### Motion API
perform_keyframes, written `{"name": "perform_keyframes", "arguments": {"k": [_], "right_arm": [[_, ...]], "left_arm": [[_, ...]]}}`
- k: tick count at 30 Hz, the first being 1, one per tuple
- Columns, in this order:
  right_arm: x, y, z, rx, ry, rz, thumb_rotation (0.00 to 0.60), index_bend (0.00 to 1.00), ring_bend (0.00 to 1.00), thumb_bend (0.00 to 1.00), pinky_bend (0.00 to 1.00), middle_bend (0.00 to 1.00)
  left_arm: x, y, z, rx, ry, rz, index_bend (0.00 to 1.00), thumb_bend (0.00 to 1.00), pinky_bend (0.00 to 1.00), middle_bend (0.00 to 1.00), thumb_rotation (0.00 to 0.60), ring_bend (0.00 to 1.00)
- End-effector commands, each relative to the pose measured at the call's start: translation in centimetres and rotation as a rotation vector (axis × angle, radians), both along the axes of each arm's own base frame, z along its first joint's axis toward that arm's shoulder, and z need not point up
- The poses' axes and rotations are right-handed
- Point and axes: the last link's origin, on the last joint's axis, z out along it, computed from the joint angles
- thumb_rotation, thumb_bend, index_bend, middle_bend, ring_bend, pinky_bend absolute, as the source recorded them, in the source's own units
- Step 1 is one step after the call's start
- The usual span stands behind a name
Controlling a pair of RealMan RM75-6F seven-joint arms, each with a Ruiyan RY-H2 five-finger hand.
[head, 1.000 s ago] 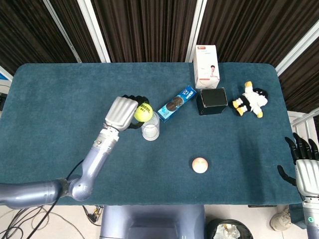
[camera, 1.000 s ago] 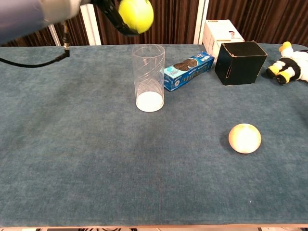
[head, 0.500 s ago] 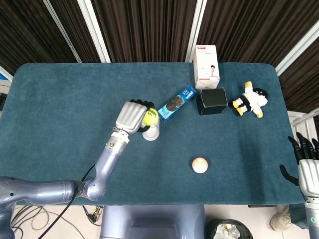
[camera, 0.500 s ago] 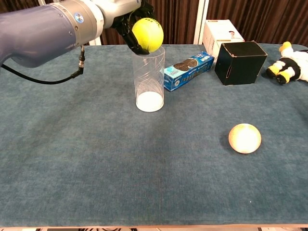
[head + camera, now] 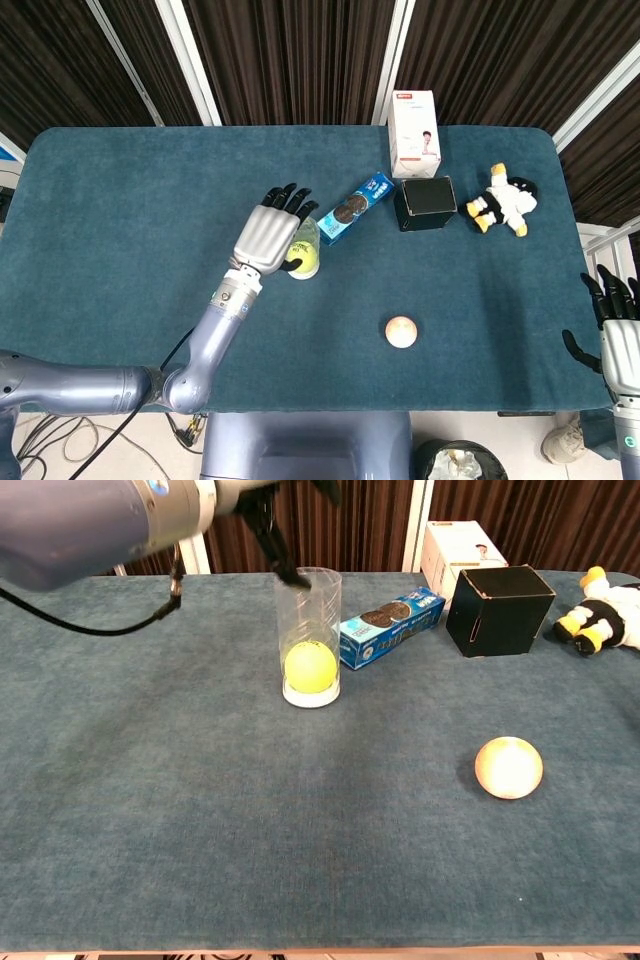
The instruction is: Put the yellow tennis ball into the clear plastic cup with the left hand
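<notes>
The left robot hand point(image 5: 272, 230) hangs with fingers spread and empty right over the cup point(image 5: 308, 638), and the ball point(image 5: 310, 666) sits at the cup's bottom, directly below the hand. The chief risk, I judge, is a finger point(image 5: 285, 565) near the rim catching it as the arm withdraws, tipping the tall cup on the table point(image 5: 200, 810) and spilling the ball toward the biscuit pack point(image 5: 392, 626) just beyond. The right robot hand point(image 5: 618, 335), far off at the table's edge, is open and uninvolved.
</notes>
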Motion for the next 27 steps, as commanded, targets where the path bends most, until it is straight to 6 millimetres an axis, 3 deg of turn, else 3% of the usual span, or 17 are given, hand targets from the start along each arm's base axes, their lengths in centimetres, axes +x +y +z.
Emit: {"name": "perform_keyframes", "arguments": {"k": [1,6,10,12,22,27], "right_arm": [[0.0,0.0,0.0,0.000,0.000,0.000,0.600,0.13,0.11,0.35,0.01,0.04],[0.1,0.1,0.0,0.004,0.002,0.003,0.600,0.13,0.11,0.35,0.01,0.03],[0.3,0.1,-0.3,0.011,0.007,0.007,0.600,0.13,0.11,0.35,0.01,0.04],[0.4,0.1,-0.4,0.017,0.016,0.012,0.600,0.13,0.11,0.35,0.01,0.04],[0.6,0.1,-1.0,0.047,0.034,0.020,0.600,0.13,0.11,0.35,0.01,0.04],[0.6,0.1,-1.0,0.049,0.033,0.017,0.600,0.13,0.10,0.35,0.01,0.04]], "left_arm": [[0.4,-1.0,2.5,0.067,-0.085,-0.048,0.21,0.12,0.14,0.14,0.600,0.06],[-4.8,-4.1,7.2,0.155,0.054,0.015,0.21,0.12,0.15,0.12,0.600,0.06],[-9.0,-6.2,9.7,0.203,0.089,0.066,0.20,0.12,0.15,0.10,0.600,0.06],[-13.4,-7.8,11.0,0.231,0.110,0.114,0.20,0.11,0.14,0.10,0.600,0.06],[-25.9,-12.9,12.4,0.169,0.126,0.274,0.12,0.07,0.10,0.03,0.600,0.02],[-28.7,-13.7,12.8,0.187,0.098,0.266,0.11,0.05,0.01,0.00,0.600,0.00]]}}
